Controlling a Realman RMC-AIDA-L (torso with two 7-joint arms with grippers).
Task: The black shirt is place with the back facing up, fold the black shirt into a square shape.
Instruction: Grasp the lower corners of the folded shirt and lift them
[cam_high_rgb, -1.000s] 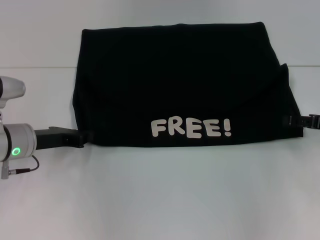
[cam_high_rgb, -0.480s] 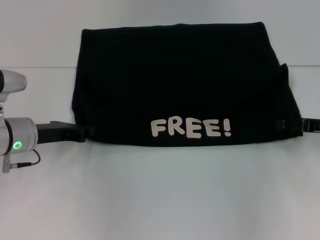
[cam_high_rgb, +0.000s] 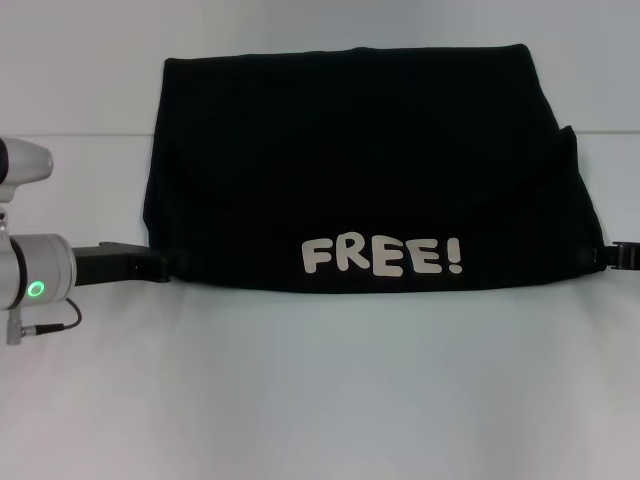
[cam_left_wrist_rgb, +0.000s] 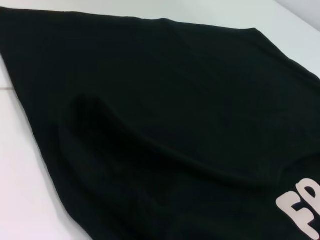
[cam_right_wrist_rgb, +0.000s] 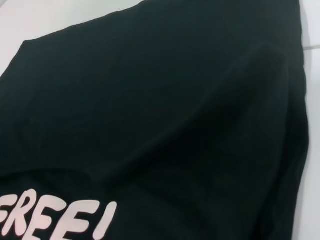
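The black shirt (cam_high_rgb: 350, 160) lies folded into a wide rectangle on the white table (cam_high_rgb: 320, 390). Its cream "FREE!" lettering (cam_high_rgb: 382, 256) faces up along the near edge. My left gripper (cam_high_rgb: 172, 265) lies low on the table, its tip at the shirt's near left corner. My right gripper (cam_high_rgb: 618, 255) is at the shirt's near right corner, mostly cut off by the picture's edge. The left wrist view shows the shirt (cam_left_wrist_rgb: 165, 100) with soft creases and part of the lettering (cam_left_wrist_rgb: 302, 207). The right wrist view shows the shirt (cam_right_wrist_rgb: 150, 100) and the lettering (cam_right_wrist_rgb: 55, 217).
Bare white table lies in front of the shirt and to its left. A thin seam line (cam_high_rgb: 80, 135) crosses the table at the back. The left arm's silver wrist with a green light (cam_high_rgb: 36, 290) is at the left edge.
My right gripper is closing at the shirt's near right corner. My left gripper has shifted slightly up. The shirt has stayed flat.
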